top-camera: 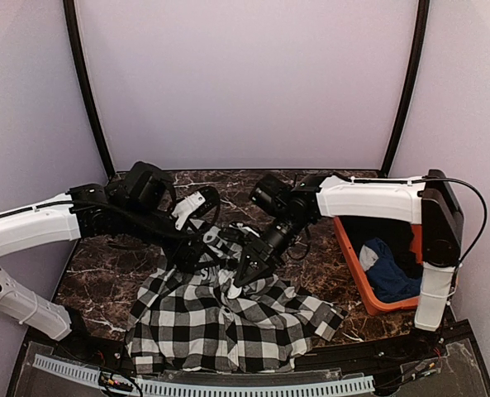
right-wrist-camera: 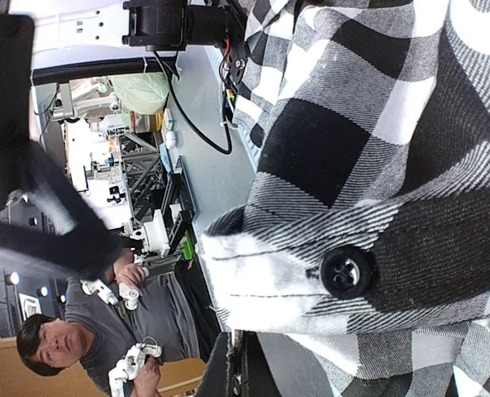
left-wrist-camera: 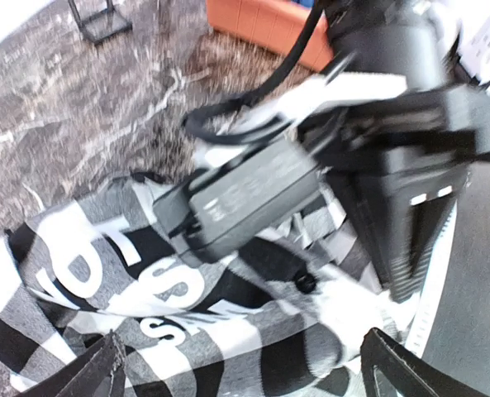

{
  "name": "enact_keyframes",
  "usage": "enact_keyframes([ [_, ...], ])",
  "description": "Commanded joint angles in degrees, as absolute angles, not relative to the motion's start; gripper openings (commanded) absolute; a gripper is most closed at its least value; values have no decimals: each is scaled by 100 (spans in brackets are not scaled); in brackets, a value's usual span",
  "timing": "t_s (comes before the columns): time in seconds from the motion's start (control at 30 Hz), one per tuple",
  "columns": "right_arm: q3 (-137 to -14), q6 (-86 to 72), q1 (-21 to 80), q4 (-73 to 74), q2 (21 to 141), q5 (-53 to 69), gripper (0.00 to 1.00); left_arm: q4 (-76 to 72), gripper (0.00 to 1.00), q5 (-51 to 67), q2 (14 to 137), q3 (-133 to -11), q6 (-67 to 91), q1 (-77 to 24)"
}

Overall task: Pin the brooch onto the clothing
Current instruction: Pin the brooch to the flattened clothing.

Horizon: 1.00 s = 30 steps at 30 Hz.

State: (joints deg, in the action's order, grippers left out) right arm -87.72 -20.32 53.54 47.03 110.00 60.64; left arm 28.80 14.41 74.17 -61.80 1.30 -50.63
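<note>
In your left wrist view the right arm (left-wrist-camera: 393,124) is a blur, and the bottom edge cuts off the fingers (left-wrist-camera: 96,372) of the left gripper (left-wrist-camera: 245,368). From above, you lose the tips of the right gripper (top-camera: 245,278) in the folds of the shirt (top-camera: 203,327); its lettering (left-wrist-camera: 79,273) shows only in fragments.

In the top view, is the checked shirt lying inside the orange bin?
No, the checked shirt lies on the marble table, outside the orange bin.
</note>
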Motion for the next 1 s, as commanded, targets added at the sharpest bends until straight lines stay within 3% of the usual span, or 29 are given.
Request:
enact_keyframes([
  [0.0,-8756,-2196,5247,4540,10803,6289,0,2683,99,1218,7260,-5982,542,-5317],
  [0.37,-8696,-2424,5063,4382,10693,6393,0,2497,99,757,7504,-5882,978,-6254],
  [0.77,-8625,-2573,4984,4193,10633,6468,0,2563,99,-258,7775,-5932,1355,-6537],
  [0.97,-8631,-2575,4971,4189,10623,6484,0,2399,99,-110,7878,-5933,1420,-6570],
])
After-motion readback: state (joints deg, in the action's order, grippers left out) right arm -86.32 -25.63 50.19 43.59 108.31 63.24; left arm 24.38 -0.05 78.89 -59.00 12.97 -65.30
